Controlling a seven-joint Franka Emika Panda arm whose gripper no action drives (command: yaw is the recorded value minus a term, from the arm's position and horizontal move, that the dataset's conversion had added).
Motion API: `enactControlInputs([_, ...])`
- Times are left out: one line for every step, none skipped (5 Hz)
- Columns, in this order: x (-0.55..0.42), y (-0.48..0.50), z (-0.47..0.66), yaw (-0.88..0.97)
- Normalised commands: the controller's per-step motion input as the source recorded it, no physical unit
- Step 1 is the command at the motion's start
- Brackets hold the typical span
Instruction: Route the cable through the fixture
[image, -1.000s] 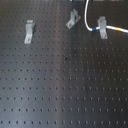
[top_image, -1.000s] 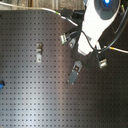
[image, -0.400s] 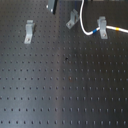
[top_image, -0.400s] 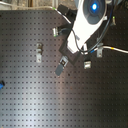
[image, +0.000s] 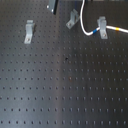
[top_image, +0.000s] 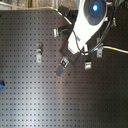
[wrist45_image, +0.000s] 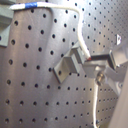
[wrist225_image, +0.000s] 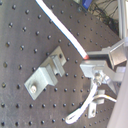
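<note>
1. Swinging toward the second exterior view's left since a second ago, the white arm (top_image: 85, 27) now hangs over the middle of the black perforated worktop (top_image: 30, 95).
2. Its tool (wrist225_image: 90, 60) is clenched on the cable (wrist225_image: 62, 32), fingertips pinching the white cord just beside a grey metal clip (wrist225_image: 45, 75) in both wrist views.
3. From the first exterior view, the cable (image: 85, 25) drops from the top edge, curves past the middle clip (image: 71, 20) and runs through the clip (image: 102, 27) at the first exterior view's right, its blue band just before it and yellow band just beyond.
4. A third clip (image: 29, 31) stands well apart on the first exterior view's left.
</note>
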Motion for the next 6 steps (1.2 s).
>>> enactControlInputs([-0.003, 0.005, 0.24, 0.01])
enactControlInputs([-0.017, 0.003, 0.3, 0.01])
enactControlInputs([-0.095, -0.007, 0.37, 0.05])
enactControlInputs([-0.17, 0.1, 0.39, 0.0])
enactControlInputs([-0.25, 0.207, 0.32, -0.13])
enactControlInputs([-0.161, 0.131, 0.21, -0.34])
